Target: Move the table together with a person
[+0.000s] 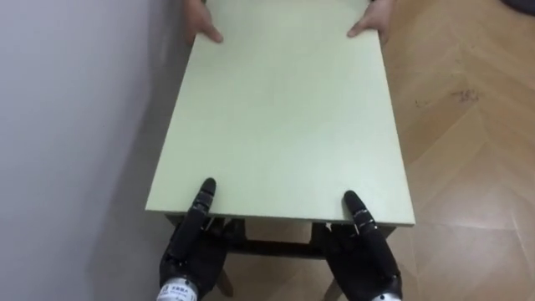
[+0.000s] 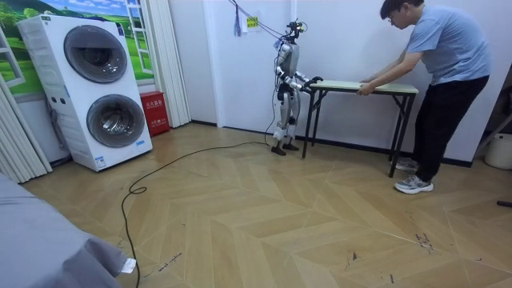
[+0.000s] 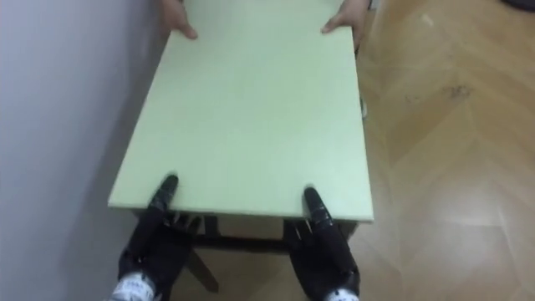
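Note:
A pale green table point(image 1: 284, 109) on dark legs stands lengthwise before me, its left side close to a grey wall point(image 1: 67, 125). My left hand point(image 1: 194, 238) clasps the near edge at the left, thumb on top and fingers beneath. At the right of that same edge my right hand point(image 1: 368, 251) holds in the same way. Farther along a person's hands point(image 1: 203, 25) grip both long sides. In the room view I stand upright at one end of the table point(image 2: 352, 85), and the person point(image 2: 448, 56) leans over the other end.
Wooden herringbone floor point(image 1: 468, 167) lies open to my right. In the room view, stacked washing machines point(image 2: 96, 88) and a red box point(image 2: 154, 112) stand at the left by a curtain point(image 2: 168, 56). A white bucket point(image 2: 500, 150) sits at the far right.

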You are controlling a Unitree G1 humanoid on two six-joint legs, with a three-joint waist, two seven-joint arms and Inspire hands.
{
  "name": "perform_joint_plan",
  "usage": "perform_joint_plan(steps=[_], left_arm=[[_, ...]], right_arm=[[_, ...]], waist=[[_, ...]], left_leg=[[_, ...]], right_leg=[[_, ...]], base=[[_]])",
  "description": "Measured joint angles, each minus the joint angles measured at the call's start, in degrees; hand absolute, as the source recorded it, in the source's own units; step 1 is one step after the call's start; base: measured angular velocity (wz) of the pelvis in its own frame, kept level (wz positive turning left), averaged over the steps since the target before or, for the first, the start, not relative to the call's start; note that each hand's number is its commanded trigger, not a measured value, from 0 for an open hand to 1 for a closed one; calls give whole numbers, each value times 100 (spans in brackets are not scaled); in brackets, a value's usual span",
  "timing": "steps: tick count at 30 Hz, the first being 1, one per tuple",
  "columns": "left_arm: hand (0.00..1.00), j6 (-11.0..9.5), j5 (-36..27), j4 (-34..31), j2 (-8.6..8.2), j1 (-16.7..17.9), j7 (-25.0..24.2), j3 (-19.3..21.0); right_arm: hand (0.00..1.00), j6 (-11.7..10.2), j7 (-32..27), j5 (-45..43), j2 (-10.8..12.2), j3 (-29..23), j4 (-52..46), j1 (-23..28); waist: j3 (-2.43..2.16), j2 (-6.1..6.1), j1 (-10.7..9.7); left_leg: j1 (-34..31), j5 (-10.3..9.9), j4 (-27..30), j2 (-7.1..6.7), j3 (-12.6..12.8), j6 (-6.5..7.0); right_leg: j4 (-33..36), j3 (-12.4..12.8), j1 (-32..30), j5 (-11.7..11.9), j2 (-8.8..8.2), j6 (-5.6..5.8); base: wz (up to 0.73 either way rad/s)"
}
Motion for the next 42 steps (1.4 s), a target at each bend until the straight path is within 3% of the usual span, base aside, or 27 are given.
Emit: perform_joint_plan(steps=[5,10,18,27,36,37,38,39,41,42], left_arm=[[100,0,9,-1,30,47,0,-58],[100,-1,71,1,49,94,1,-58],[100,1,127,-2,85,78,-3,-75],[100,0,181,42,132,99,-2,-202],[100,-39,251,334,186,192,-161,-246],[100,-45,251,366,186,192,-175,-245],[100,-56,251,394,186,191,-200,-245],[94,-74,251,483,185,176,-277,-246],[42,-74,252,530,185,172,-307,-249],[36,-80,252,559,185,165,-342,-248]], right_arm=[[100,5,1,-7,4,7,1,70],[100,6,1,-12,0,-3,21,118],[100,17,-11,53,-6,0,38,155],[100,15,-81,81,-12,-4,126,156],[100,14,-24,-74,-13,-4,399,194],[90,14,-23,-95,-3,-6,419,195],[21,14,-17,-99,-1,-6,436,194],[0,11,14,-99,0,-7,488,194],[0,9,30,-107,0,-7,531,195],[0,7,46,-126,-1,-8,543,195]], waist=[[7,-11,2],[7,-9,15],[31,-48,-182],[45,-134,-212],[32,-117,-222],[24,-115,-222],[23,-115,-223],[23,-116,-224],[1,-120,-226],[1,-121,-226]], left_leg=[[106,-1,-100,11,134,1],[141,-39,-158,97,548,60],[88,-54,-136,22,386,116],[139,-45,-124,-15,401,132],[163,-40,-129,-14,388,138],[177,-40,-132,-17,388,139],[193,-40,-138,-19,388,139],[241,-40,-151,-25,386,139],[265,-45,-154,-29,378,144],[264,-45,-154,-30,376,144]], right_leg=[[-23,-4,74,1,1,1],[26,-23,69,-1,10,5],[100,100,64,-41,-3,70],[-102,68,232,-40,30,70],[-115,76,262,-39,40,69],[-111,78,272,-39,38,69],[-110,78,285,-39,37,69],[-111,77,330,-39,34,69],[-111,78,349,-40,33,69],[-112,77,349,-39,33,69]], base=[[1],[0],[14],[3],[0],[0],[0],[0],[0],[0]])
